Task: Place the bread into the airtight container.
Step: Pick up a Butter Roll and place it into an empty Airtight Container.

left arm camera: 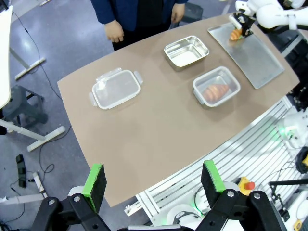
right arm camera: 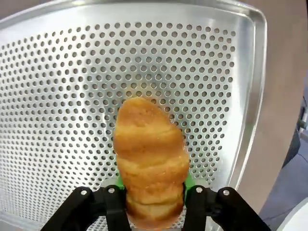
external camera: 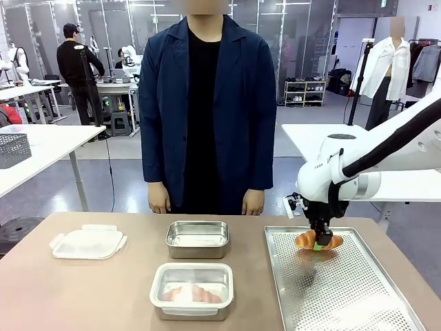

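Note:
A golden croissant-like bread is clamped between the green pads of my right gripper, held over the far end of a perforated steel tray; the same bread reads as slightly above the tray in the front view. A steel container near the front middle holds another bread. An empty steel container sits behind it. My left gripper hangs open high above the table's near edge, nothing between its fingers.
A translucent plastic lid lies at the table's left. A person in a dark jacket stands at the far edge, hands hanging by the sides. The tray's near half is bare.

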{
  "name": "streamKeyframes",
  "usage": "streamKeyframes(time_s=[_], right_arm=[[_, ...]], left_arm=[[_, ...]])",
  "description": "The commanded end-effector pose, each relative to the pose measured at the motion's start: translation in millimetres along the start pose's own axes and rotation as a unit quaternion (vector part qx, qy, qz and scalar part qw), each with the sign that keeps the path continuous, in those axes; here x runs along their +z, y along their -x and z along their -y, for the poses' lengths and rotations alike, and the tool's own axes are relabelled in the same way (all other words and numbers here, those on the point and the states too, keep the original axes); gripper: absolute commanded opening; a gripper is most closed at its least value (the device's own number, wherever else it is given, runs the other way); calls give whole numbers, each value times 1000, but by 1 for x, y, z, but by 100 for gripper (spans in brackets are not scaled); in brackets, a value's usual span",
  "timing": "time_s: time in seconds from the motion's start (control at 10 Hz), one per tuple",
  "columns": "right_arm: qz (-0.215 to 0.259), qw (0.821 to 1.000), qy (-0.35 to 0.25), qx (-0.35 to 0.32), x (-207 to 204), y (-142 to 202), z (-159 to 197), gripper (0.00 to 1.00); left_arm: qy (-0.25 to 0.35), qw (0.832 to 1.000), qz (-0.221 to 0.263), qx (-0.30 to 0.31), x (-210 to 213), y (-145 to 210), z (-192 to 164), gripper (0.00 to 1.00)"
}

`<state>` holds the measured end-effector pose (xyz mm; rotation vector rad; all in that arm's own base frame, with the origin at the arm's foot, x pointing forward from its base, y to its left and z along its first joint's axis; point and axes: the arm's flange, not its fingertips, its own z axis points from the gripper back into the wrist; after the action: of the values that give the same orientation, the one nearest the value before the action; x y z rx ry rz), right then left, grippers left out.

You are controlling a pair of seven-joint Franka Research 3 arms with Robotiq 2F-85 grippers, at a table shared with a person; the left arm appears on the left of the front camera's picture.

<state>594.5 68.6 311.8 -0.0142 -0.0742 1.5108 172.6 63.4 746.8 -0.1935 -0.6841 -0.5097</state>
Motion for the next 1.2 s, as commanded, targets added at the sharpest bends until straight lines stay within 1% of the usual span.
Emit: streamKeyframes(time_s=[0.0, 0.1, 0.2, 0.4, 0.5, 0.6, 0.8, 1.0, 1.1], right_arm=[[15, 1000, -6, 1, 37, -10, -13, 43], [2, 1000, -2, 1, 60, -27, -21, 43], [-18, 1000, 10, -17, 78, -49, -29, 43], [-1, 999, 35, -26, 112, -115, -42, 43], [4, 999, 37, -36, 119, -152, -43, 43], [3, 998, 37, -41, 121, -195, -43, 43], [-2, 998, 46, -49, 116, -261, -44, 43], [-2, 998, 52, -39, 101, -313, -38, 43], [2, 998, 47, -37, 91, -333, -33, 43]], left_arm=[[1, 1000, 6, -4, 0, -3, 1, 100], [1, 1000, 6, -4, 0, -3, 1, 100], [1, 1000, 6, -4, 0, -3, 1, 100], [1, 1000, 6, -4, 0, -3, 1, 100], [1, 1000, 6, -4, 0, -3, 1, 100], [1, 1000, 6, -4, 0, -3, 1, 100], [1, 1000, 6, -4, 0, -3, 1, 100], [1, 1000, 6, -4, 0, -3, 1, 100], [1, 1000, 6, -4, 0, -3, 1, 100]])
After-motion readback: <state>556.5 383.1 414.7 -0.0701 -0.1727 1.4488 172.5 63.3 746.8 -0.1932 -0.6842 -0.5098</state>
